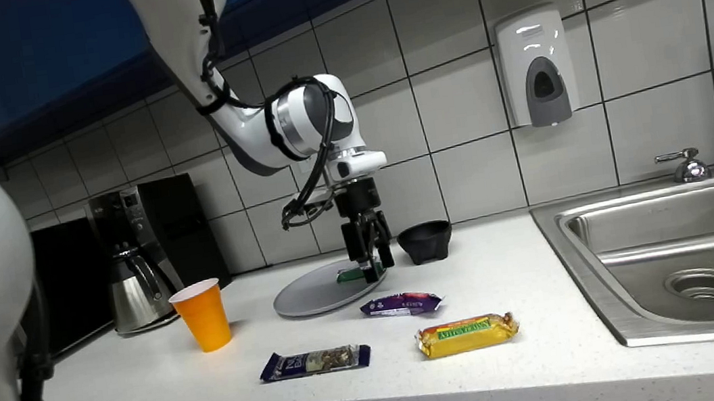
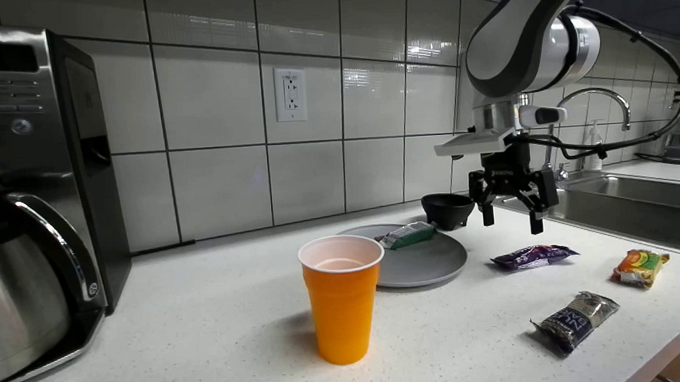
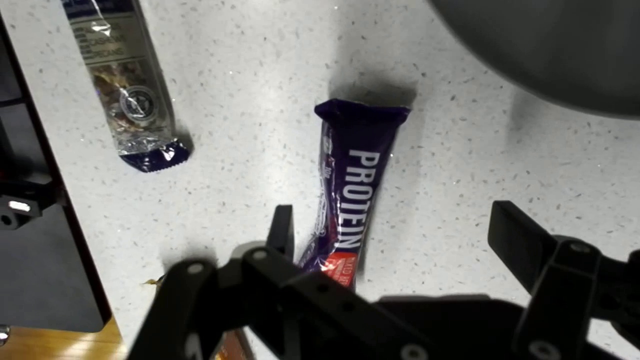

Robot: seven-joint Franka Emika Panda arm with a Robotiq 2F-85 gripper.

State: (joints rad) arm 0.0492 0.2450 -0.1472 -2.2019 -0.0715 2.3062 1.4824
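In an exterior view, the green bar point(image 2: 410, 235) is set on the plate point(image 2: 436, 263); purple bar point(image 2: 534, 256), yellow bar point(image 2: 640, 268) and nut bar point(image 2: 578, 320) are left, lower right; empty fingers point(image 2: 536, 222) are spread.

Rounded white arm point(image 1: 246, 131), looping black cables point(image 1: 212, 27), angular black tool point(image 2: 512, 219)

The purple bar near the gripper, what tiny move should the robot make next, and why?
Maybe ease the gripper sideways so the purple bar sits midway between its fingers. The jaws stand open above the counter, holding nothing, and in the wrist view the bar looks closer to the finger on the picture's left.
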